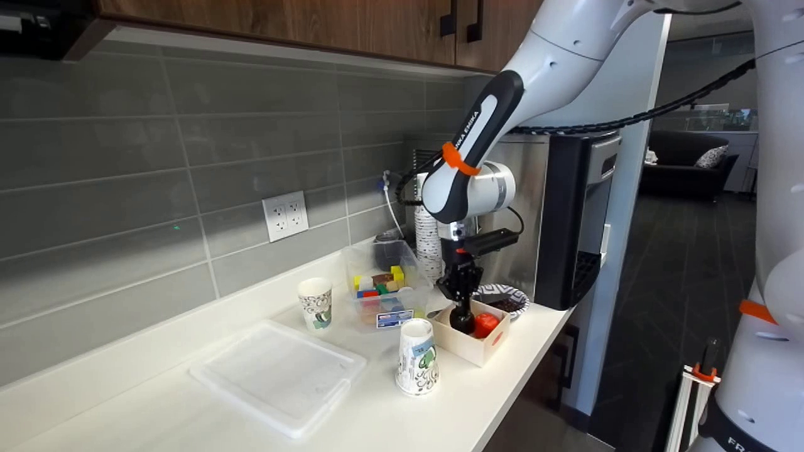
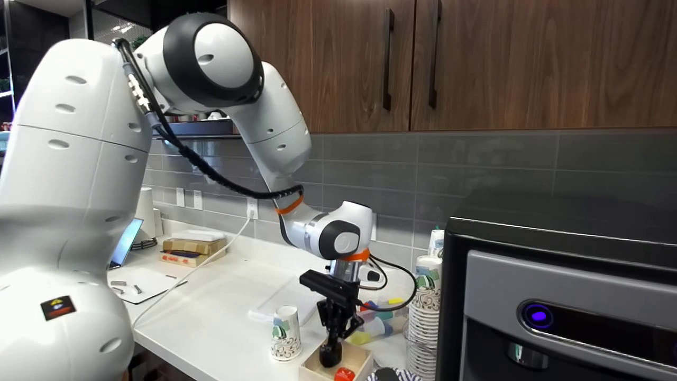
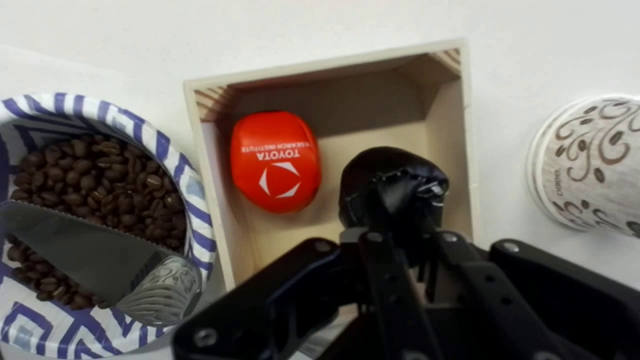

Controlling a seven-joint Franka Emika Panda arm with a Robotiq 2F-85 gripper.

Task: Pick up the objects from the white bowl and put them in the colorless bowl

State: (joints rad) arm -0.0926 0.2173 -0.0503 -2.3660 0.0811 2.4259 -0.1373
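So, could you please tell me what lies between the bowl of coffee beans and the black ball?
In the wrist view, one wall of the wooden box and then the red ball; beyond that, the stretch is bare.

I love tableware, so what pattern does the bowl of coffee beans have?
The coffee-bean bowl is white with blue-purple geometric stripes, clearest in the wrist view.

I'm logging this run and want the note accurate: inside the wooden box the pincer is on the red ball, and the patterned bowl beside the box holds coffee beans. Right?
Not quite: the wrist view shows the pincer on the black ball, not the red ball. The rest stands: it's inside the wooden box, and the patterned bowl holds coffee beans.
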